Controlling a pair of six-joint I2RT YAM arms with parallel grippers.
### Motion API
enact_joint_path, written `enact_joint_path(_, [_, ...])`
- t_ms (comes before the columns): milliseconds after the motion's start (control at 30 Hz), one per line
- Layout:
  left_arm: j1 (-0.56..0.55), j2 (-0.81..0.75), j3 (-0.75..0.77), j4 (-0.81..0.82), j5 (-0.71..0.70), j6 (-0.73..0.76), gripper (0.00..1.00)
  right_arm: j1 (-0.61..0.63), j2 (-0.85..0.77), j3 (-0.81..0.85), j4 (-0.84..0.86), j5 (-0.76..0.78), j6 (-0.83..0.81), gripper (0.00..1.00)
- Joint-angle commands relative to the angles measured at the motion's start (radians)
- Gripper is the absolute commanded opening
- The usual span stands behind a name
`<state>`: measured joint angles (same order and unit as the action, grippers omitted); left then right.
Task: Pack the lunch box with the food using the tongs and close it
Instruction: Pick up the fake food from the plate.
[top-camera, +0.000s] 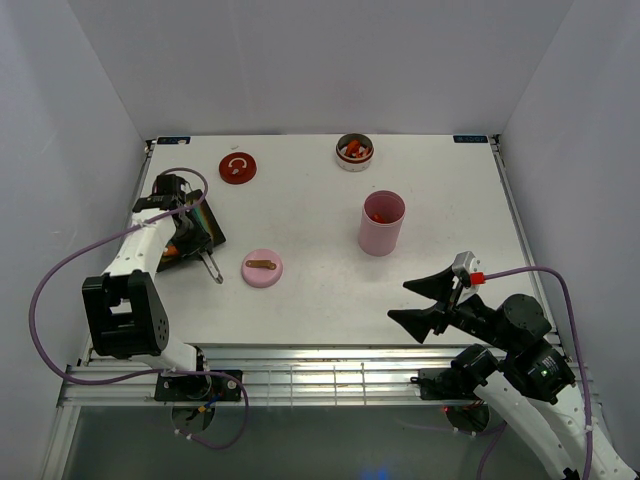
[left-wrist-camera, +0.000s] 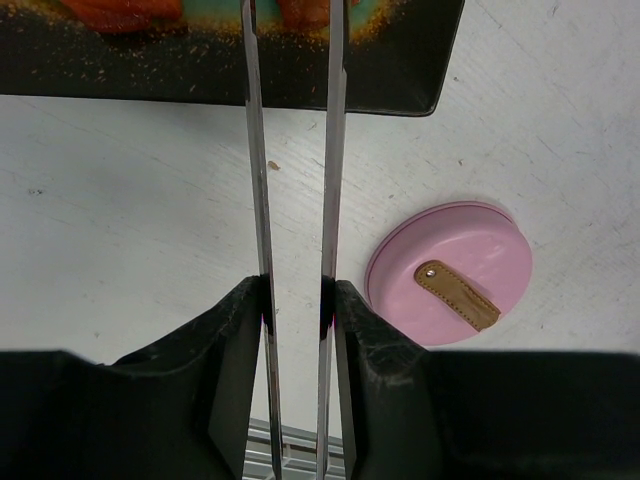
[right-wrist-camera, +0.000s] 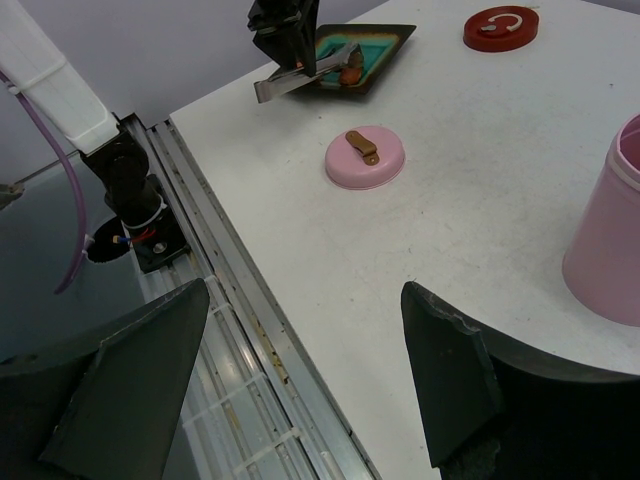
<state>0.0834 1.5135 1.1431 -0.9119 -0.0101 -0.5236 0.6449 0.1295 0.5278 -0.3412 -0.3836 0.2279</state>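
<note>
Your left jaws are clenched on the tongs (left-wrist-camera: 258, 180), one finger pressing each thin arm from outside, and the two arms run almost parallel with a narrow gap between them. From that grip the tongs reach up into the black tray (left-wrist-camera: 200, 75), where their tips sit among the orange and red food (left-wrist-camera: 120, 12) on its teal inside; you cannot tell from these views whether the tips actually pinch a piece. The joined end of the tongs sticks out behind the jaws and ends just left of the pink lid (top-camera: 262, 268), apart from it. The tray lies left of the pink lid and a little farther back, near the left edge of the counter (top-camera: 300, 210). The pink lid lies flat with its brown strap up. Your right jaws are released and spread wide, with nothing between them, hanging above the counter's near edge well to the right of the pink lid. The pink tub (top-camera: 382, 225) stands upright to the right of the pink lid and somewhat farther back, with red pieces showing inside it. The red lid (top-camera: 237, 167) lies well behind the pink lid, slightly to its left. The round container (top-camera: 354, 152) with more orange and red pieces sits far behind the pink lid, to its right.
</note>
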Motion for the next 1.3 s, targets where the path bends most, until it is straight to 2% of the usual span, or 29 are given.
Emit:
enact_joint_path(0, [0.004, -0.058, 0.029, 0.013, 0.004, 0.002, 0.36, 0.009, -0.013, 0.038, 0.022, 0.014, -0.012, 0.83])
enact_joint_path(767, [0.003, -0.130, 0.124, -0.038, -0.067, 0.028, 0.29, 0.009, -0.010, 0.032, 0.027, 0.018, -0.007, 0.84])
enact_joint_path(1133, [0.004, -0.168, 0.135, -0.039, -0.070, 0.053, 0.19, 0.009, -0.004, 0.031, 0.031, 0.026, -0.006, 0.84])
enact_joint_path(1267, [0.004, -0.185, 0.158, -0.050, -0.070, 0.059, 0.12, 0.009, -0.004, 0.028, 0.031, 0.025, -0.004, 0.84])
